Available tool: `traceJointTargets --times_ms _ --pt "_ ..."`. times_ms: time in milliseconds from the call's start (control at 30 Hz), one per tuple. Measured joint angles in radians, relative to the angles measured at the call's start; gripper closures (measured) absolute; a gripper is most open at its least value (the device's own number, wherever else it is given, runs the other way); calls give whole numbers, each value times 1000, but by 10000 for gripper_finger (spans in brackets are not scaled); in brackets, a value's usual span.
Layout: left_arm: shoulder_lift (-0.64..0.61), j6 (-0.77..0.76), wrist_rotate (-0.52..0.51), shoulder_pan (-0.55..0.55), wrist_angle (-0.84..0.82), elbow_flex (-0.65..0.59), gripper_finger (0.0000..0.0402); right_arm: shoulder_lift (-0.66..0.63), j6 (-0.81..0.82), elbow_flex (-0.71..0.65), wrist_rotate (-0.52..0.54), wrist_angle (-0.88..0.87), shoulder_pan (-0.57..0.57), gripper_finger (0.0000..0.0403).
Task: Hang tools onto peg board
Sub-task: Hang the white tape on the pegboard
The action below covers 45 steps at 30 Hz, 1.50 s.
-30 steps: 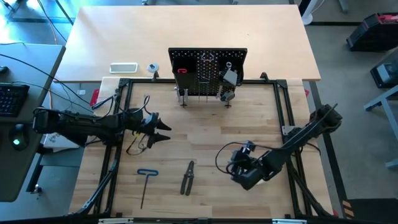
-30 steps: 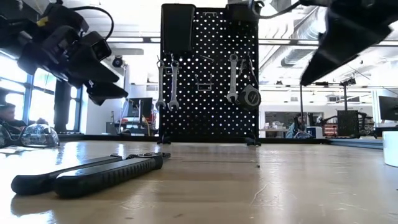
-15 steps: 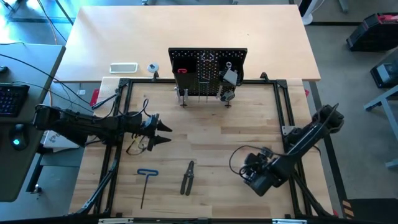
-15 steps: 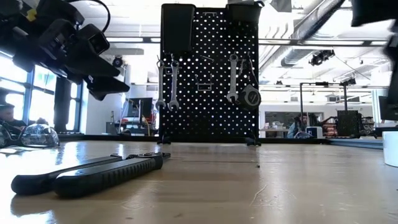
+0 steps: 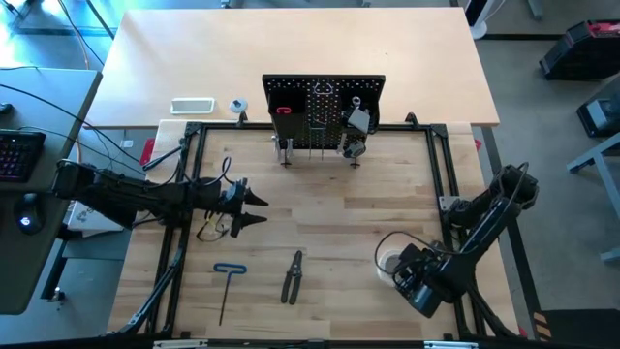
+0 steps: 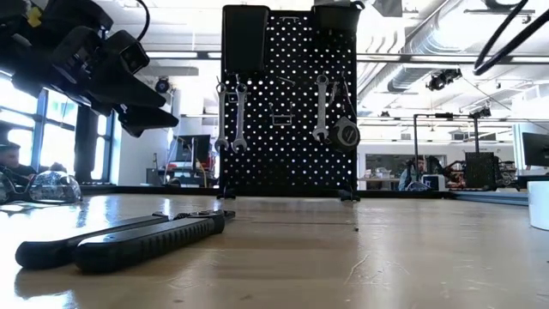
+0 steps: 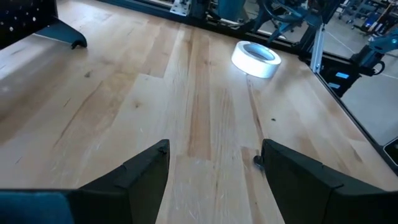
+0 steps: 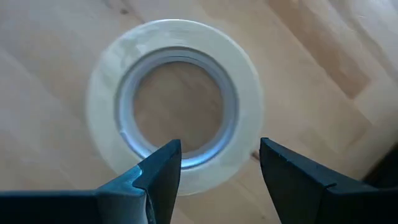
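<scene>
While the peg board [image 5: 324, 112] stands upright at the table's far edge, well away from both pincers, wrenches [image 6: 231, 113] hang on its face. Nearer, the left gripper [image 5: 254, 206] hovers with fingers spread and empty, safety glasses [image 5: 215, 228] just beside it, pliers [image 5: 292, 276] and blue hex key [image 5: 227, 284] lying farther toward the front. Directly under the right gripper [image 8: 214, 165], jaws apart and holding nothing, lies the tape roll [image 8: 173, 112].

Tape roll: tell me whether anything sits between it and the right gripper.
Nothing visible does. The right gripper hangs open directly over the tape roll, which lies flat on bare wood. In the high view no other tool lies near the roll.
</scene>
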Motion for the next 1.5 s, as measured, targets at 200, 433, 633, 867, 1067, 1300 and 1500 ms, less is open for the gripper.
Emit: traceJointTargets --times_ms 200,433,633,867,1067,1300,1500 --pt "0 16 -10 -21 8 0 156 33 98 0 -5 -56 18 192" --pt "0 36 -14 -48 32 0 156 95 159 0 -29 -21 14 192" --pt "0 69 -15 -64 52 0 156 126 311 0 -34 -22 15 192" --pt "0 95 -16 -77 60 -10 156 172 368 0 -75 -17 14 192" --pt "0 94 -17 -77 118 -54 156 204 358 -1 66 37 -37 192" --pt "0 71 -17 -77 149 -66 156 248 228 -1 190 138 -130 210" --pt "0 60 -20 -76 150 -66 156 282 -14 -1 231 247 -245 252"
